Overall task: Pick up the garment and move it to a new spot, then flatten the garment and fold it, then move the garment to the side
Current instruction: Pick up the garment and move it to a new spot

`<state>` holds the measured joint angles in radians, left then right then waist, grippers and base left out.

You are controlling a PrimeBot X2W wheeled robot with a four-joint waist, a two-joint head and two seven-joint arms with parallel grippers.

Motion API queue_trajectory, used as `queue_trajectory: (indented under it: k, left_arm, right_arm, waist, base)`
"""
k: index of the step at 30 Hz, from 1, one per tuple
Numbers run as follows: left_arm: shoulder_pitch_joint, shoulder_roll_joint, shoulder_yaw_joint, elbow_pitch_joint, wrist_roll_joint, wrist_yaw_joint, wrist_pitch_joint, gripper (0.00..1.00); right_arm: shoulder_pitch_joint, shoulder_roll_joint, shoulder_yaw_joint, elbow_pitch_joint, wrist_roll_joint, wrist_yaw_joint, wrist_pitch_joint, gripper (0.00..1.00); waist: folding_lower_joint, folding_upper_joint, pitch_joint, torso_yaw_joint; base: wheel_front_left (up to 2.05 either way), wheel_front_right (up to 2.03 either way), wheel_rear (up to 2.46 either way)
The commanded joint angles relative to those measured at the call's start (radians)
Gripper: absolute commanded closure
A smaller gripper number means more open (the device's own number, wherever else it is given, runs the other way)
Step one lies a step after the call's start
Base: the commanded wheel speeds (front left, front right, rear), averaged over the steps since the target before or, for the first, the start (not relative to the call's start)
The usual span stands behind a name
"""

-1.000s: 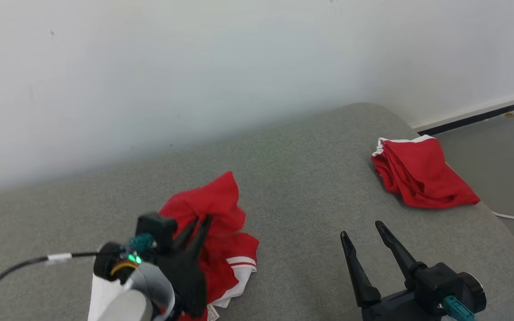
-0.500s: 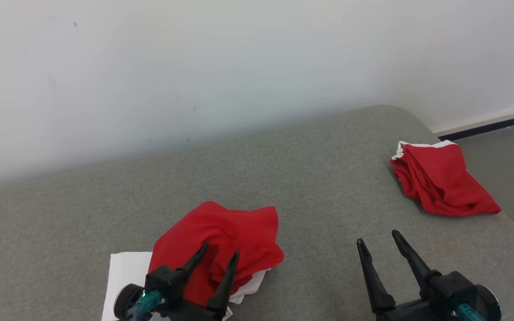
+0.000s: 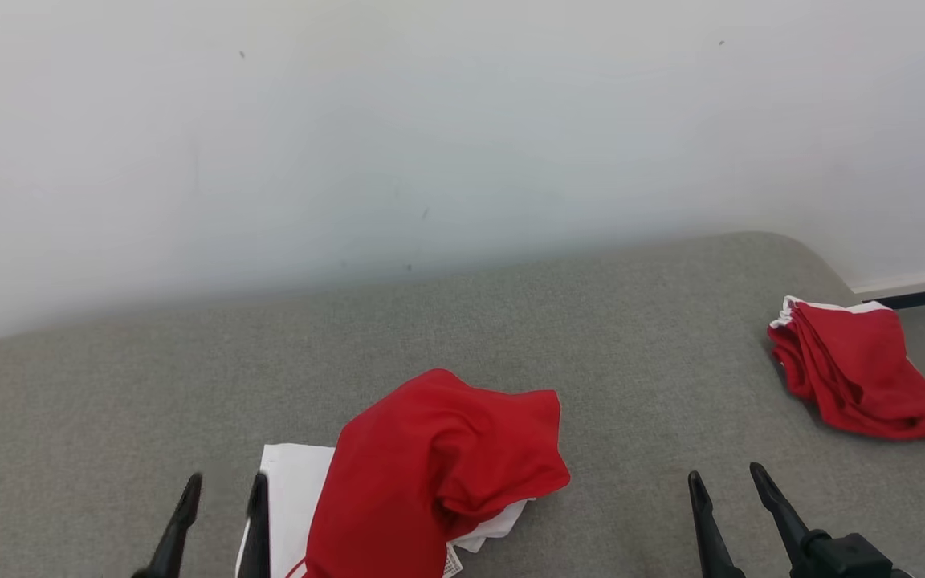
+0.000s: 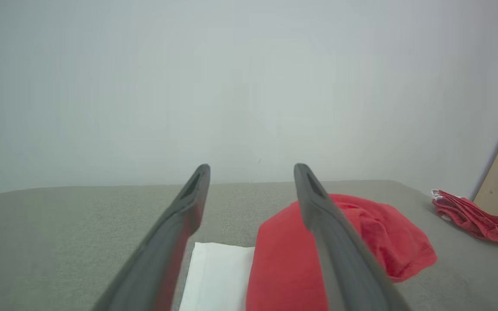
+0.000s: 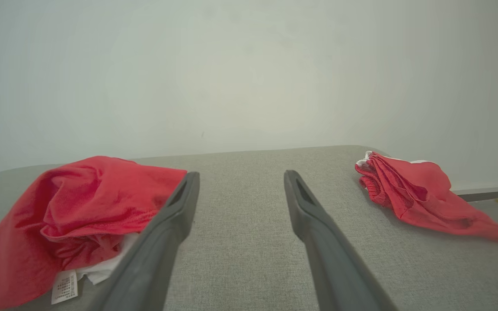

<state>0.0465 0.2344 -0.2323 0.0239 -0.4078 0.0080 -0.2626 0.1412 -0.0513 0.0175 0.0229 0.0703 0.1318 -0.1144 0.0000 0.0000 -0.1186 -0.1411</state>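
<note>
the crumpled red garment [image 3: 438,466] lies on the grey cushion [image 3: 631,321], low in the head view and a little left of centre. a white layer [image 3: 290,490] of it is spread flat under its left side, and a small printed label [image 5: 64,287] pokes out at the front. the left gripper [image 3: 226,479] stands just left of the garment, its two dark fingers spread wide with nothing between them. one finger overlaps the white layer's edge in the head view, though i cannot tell whether it touches the cloth. the right gripper [image 3: 725,472] is well to the right of the garment over bare cushion, its jaws likewise wide and empty. a second red garment [image 3: 856,369], folded, sits by the cushion's far right edge, well apart from both grippers. a pale wall [image 3: 430,120] rises behind.
</note>
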Motion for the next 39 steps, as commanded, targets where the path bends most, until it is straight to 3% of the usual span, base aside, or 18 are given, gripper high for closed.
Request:
queue_trajectory:
  k: [1, 12, 24, 39]
  left_arm:
    - [0.059, -0.018, 0.046, -0.009, 0.02, -0.017, -0.003, 0.0]
    - [0.199, -0.086, 0.242, 0.052, 0.111, -0.052, -0.004, 0.0]
    - [0.244, -0.128, 0.319, 0.075, 0.154, -0.086, -0.004, 0.0]
    - [0.23, -0.156, 0.338, 0.093, 0.18, -0.106, -0.004, 0.0]
  right_arm:
    - [0.007, -0.001, -0.003, 0.019, 0.009, -0.002, -0.018, 0.0]
    - [0.009, -0.013, 0.003, 0.102, 0.0, -0.002, -0.071, 0.0]
    - [0.002, -0.007, -0.001, 0.127, -0.021, -0.002, -0.064, 0.0]
    - [-0.008, -0.002, 0.025, 0.132, -0.024, -0.002, -0.054, 0.0]
  waist:
    - [0.0, 0.0, -0.014, 0.009]
    - [0.0, 0.0, -0.029, 0.015]
    - [0.0, 0.0, -0.026, 0.037]
    - [0.0, 0.0, -0.026, 0.054]
  base:
    - [0.0, 0.0, 0.0]
    - [0.0, 0.0, 0.0]
    - [0.0, 0.0, 0.0]
    - [0.0, 0.0, 0.0]
